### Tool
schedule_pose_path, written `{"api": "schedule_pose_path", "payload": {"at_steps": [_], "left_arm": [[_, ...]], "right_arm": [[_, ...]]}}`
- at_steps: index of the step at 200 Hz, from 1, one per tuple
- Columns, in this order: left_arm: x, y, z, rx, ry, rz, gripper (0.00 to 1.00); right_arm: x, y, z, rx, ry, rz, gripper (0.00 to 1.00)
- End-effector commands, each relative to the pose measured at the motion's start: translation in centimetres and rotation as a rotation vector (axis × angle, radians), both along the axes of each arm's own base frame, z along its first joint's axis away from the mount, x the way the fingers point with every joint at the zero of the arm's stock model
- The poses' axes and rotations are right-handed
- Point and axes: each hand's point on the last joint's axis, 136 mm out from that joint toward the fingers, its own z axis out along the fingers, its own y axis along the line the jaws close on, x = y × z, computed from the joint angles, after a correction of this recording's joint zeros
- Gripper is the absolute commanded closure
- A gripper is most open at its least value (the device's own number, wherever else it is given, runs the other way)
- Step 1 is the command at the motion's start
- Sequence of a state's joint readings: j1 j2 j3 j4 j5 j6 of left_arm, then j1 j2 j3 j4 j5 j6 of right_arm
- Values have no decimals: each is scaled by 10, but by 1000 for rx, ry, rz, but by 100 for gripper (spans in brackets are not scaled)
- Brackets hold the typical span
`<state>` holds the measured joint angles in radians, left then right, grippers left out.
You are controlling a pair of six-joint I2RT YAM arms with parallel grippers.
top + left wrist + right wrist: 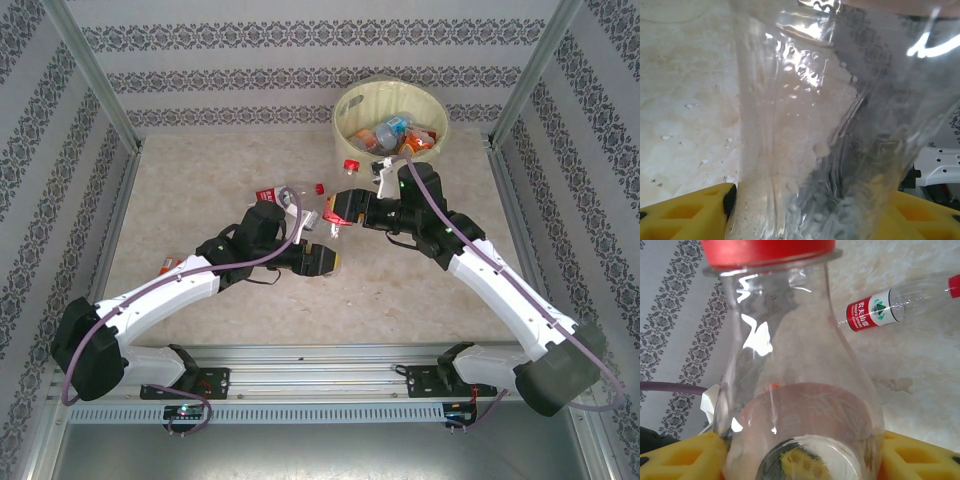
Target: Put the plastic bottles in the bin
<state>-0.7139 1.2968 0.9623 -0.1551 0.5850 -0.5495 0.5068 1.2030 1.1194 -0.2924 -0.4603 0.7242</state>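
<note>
A clear plastic bottle [333, 228] with a red cap hangs over the middle of the table between both grippers. In the right wrist view this bottle [790, 365] points cap-away, and my right gripper [800, 455] is closing on its wide base. In the left wrist view its crumpled clear body [815, 125] fills the gap of my left gripper [812, 210], touching both yellow fingers [690, 215]. Seen from above, the left gripper [332, 258] and right gripper [338, 208] face each other closely. The pale-yellow bin [345, 105] stands at the back right, holding several bottles [395, 132].
Another clear bottle with a red label [285, 195] [890, 305] lies on the table just left of the grippers. The held bottle's red cap is by the bin's near side. A red-labelled bottle [172, 265] lies beside the left arm. Metal frame posts border the table.
</note>
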Motion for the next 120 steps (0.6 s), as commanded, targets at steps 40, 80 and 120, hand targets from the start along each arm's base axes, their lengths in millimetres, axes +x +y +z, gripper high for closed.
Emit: {"api": "schedule_pose_path", "payload": {"at_steps": [40,80,120], "left_arm": [[3,-9,41,-74,-83,-1,0],[7,-7,63,-116,-145,25,0],[9,-9,86,-181,-204,28,0]], "right_arm": [[-8,-23,31,-15,-80,-32,45],[-5,-54,50,-47,-119,-87,45],[6,-87,90,-109,-211,-165,45]]}}
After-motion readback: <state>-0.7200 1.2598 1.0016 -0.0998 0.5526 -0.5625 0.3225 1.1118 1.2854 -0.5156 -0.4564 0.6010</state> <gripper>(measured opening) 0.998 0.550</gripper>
